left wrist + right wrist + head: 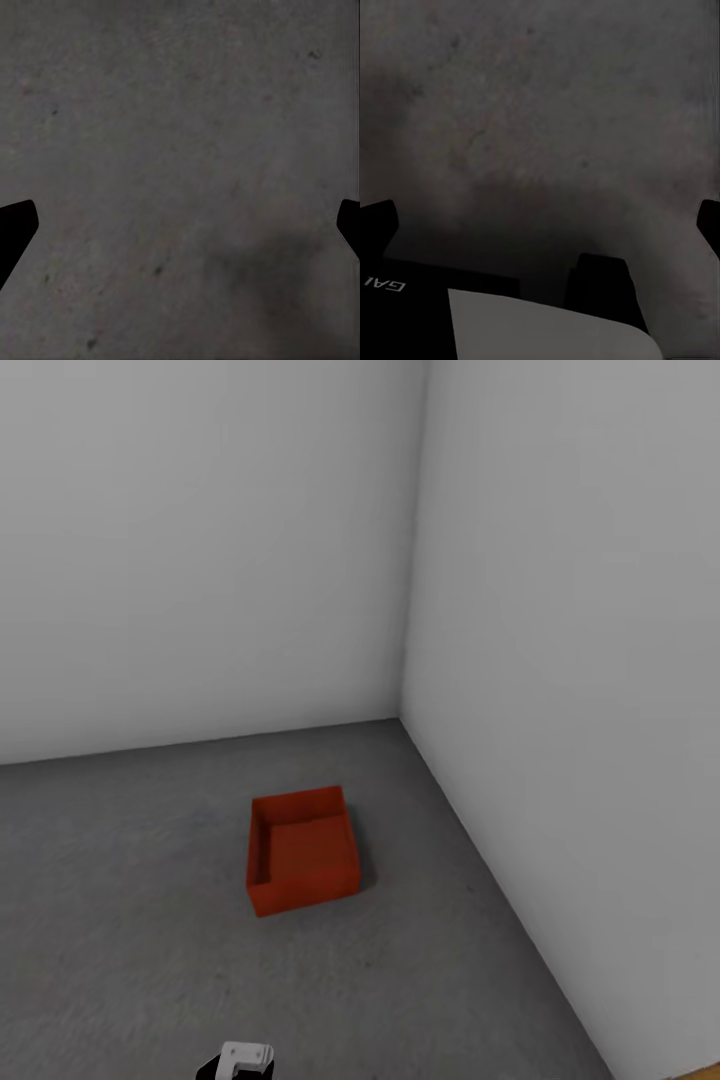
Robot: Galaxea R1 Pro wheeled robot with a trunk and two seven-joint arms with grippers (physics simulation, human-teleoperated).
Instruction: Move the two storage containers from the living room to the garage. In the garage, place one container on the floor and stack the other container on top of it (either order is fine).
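Orange-red container (303,848) sits on the concrete floor (120,920) at twelve o'clock, both my grippers spread wide, empty.

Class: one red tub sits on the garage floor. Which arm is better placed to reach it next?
Probably the left: the left gripper is open over bare floor; the tub lies ahead. The right gripper is open too.

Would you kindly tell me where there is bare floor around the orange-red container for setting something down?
The storage container sits alone on the concrete floor near the corner. Bare floor stretches wide on the container's left side and in front of it, toward the robot. It is tighter between the container and the right-hand wall, and narrower behind it toward the back wall.
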